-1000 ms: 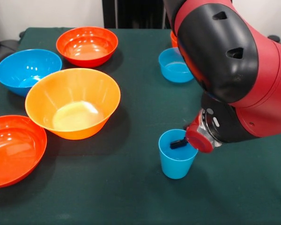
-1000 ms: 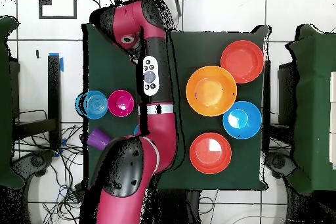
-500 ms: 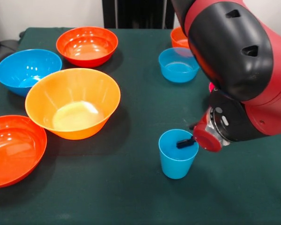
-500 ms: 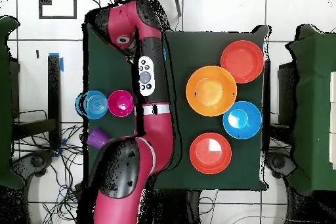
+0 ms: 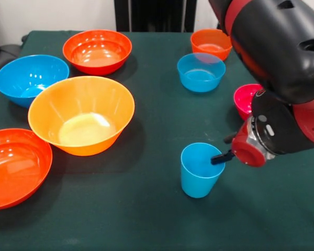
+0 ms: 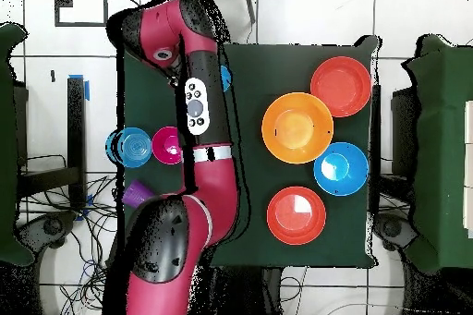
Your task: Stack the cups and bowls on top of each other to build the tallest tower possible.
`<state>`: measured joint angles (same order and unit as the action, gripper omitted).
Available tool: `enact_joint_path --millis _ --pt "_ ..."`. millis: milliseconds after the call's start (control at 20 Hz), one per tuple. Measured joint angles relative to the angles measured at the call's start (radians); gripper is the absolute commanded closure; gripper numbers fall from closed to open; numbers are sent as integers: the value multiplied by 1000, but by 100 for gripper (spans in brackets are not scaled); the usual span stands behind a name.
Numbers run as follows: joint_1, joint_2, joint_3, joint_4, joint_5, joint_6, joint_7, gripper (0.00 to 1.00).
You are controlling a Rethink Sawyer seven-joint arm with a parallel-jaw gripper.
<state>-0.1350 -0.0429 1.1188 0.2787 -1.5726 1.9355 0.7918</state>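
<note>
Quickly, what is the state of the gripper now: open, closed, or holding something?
Gripper: open. One dark tip shows at the rim of the light blue cup.

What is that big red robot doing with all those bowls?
The red robot arm is working at a light blue cup standing upright on the green table. Its claw is at the cup's rim, with one dark tip reaching into the top. Nothing is stacked yet. The big yellow-orange bowl, two red-orange bowls, large blue bowl, small blue bowl, small orange bowl and pink bowl all sit apart.
</note>
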Motion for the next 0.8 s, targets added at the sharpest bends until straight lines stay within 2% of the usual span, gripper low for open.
enact_joint_path --millis 500,800 --pt "4 -39 26 -3 -24 0 0 0" --pt "4 -64 95 -15 -102 -42 0 0"
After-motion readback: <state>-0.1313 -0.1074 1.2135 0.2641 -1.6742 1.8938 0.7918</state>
